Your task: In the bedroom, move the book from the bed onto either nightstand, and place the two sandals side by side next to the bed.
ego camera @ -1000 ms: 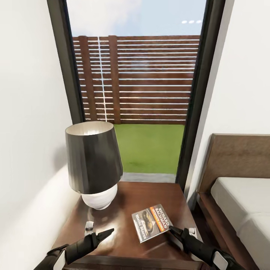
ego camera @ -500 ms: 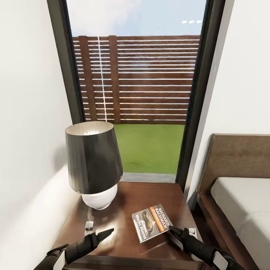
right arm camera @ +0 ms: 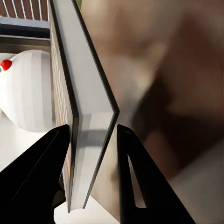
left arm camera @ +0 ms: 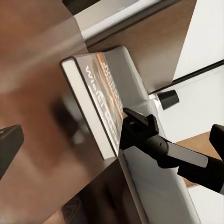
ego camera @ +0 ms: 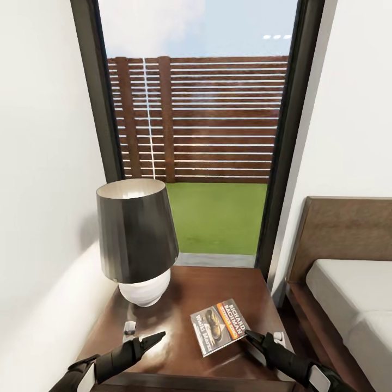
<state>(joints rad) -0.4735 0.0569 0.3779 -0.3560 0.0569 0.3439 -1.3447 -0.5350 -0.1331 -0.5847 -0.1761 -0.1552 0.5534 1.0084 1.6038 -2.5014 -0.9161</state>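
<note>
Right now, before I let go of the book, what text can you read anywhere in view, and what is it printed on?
"RICHARD BACHMAN": white letters on the book cover, beside its orange band, head view.
Large pale title across the cover's dark part: "Wielki Marsz", readable here and partly in the left wrist view.
Small print on the orange band: too small to read.
Lamp, nightstand, bed: no text.

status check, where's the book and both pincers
Right pincer straddling book corner, on nightstand. Left pincer beside, free. Lamp behind, apart.
</note>
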